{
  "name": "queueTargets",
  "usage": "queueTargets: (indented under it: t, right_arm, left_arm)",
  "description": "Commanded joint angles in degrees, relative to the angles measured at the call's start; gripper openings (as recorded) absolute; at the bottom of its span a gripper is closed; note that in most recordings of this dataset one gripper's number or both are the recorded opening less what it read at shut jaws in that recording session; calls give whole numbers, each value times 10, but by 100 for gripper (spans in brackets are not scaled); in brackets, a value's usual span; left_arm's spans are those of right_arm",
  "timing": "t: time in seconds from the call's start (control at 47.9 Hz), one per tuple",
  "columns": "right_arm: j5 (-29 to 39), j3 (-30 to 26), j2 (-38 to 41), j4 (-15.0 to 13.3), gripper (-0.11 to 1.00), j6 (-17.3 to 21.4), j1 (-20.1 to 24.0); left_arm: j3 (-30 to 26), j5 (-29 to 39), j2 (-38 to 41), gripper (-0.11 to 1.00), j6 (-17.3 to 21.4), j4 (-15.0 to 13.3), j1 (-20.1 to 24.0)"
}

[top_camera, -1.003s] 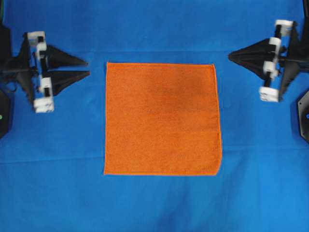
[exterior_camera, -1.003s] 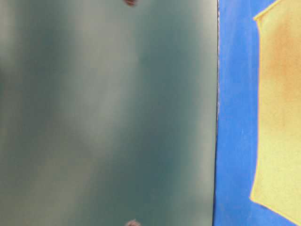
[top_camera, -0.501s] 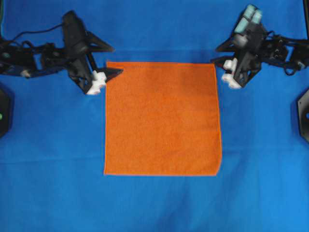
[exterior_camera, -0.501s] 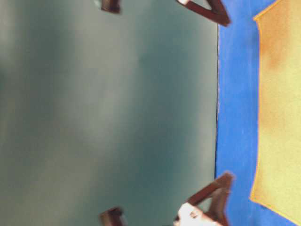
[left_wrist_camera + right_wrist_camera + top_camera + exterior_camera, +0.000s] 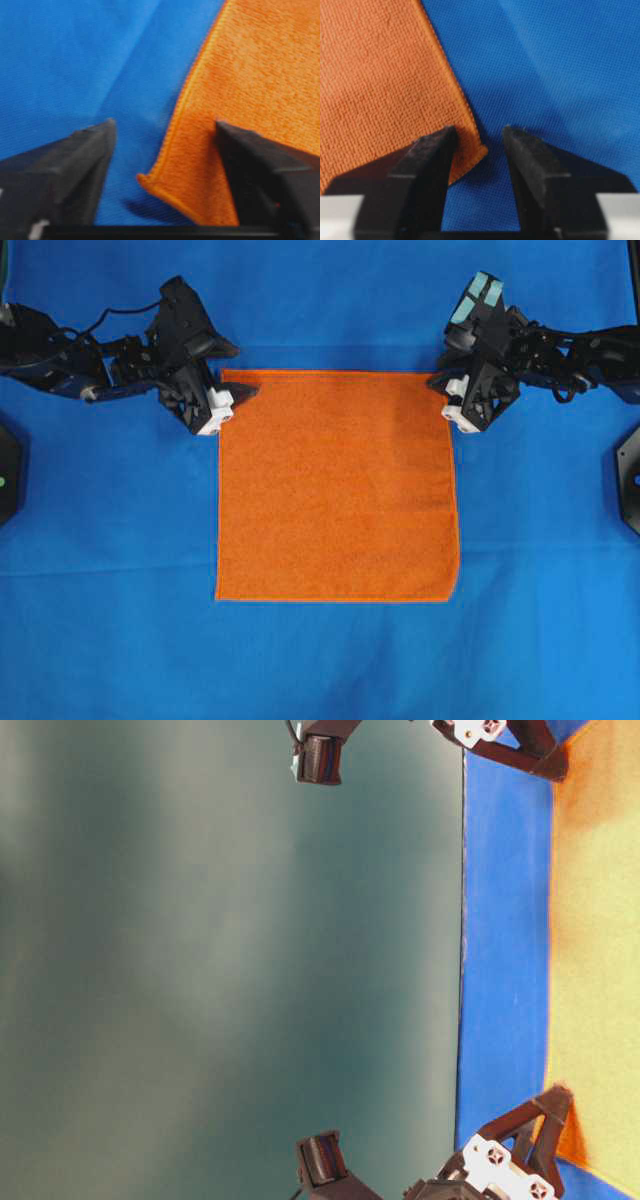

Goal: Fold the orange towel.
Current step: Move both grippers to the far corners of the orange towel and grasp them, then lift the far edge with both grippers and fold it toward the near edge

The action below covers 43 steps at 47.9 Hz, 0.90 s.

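Overhead view: blue table cloth (image 5: pixel 320 660) fills the frame, wide and bare below the orange towel (image 5: pixel 337 485) lying flat at centre. Both arms have swung in from the frame's sides to the towel's top corners. Left gripper (image 5: pixel 232 400) and right gripper (image 5: pixel 447 392) each straddle a corner hem, jaws parted, nothing pinched yet; the fold can begin.

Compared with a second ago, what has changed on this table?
Both arms swung in from the table's sides to the towel's far corners. The left gripper and right gripper now straddle a corner each, jaws open, nothing gripped yet. The towel lies flat and unmoved on the blue cloth.
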Motion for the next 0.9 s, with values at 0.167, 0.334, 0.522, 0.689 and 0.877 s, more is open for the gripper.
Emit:
queueTargets:
  t: [0.167, 0.334, 0.522, 0.689, 0.877]
  right_arm:
    - [-4, -5, -6, 1, 1, -2, -1]
    - [-4, -8, -7, 0, 1, -3, -1]
    - [-2, -9, -14, 2, 1, -1, -1]
    - [-3, -4, -43, 3, 1, -2, 0]
    - [-1, -2, -50, 3, 1, -1, -1]
  left_arm:
    - [7, 4, -9, 15, 11, 0, -11]
    - [5, 10, -10, 1, 12, 0, -11]
    - [-4, 21, -25, 1, 24, 0, -10]
    - [-21, 41, -44, 1, 45, 0, -9]
    - [-25, 57, -47, 1, 44, 0, -9]
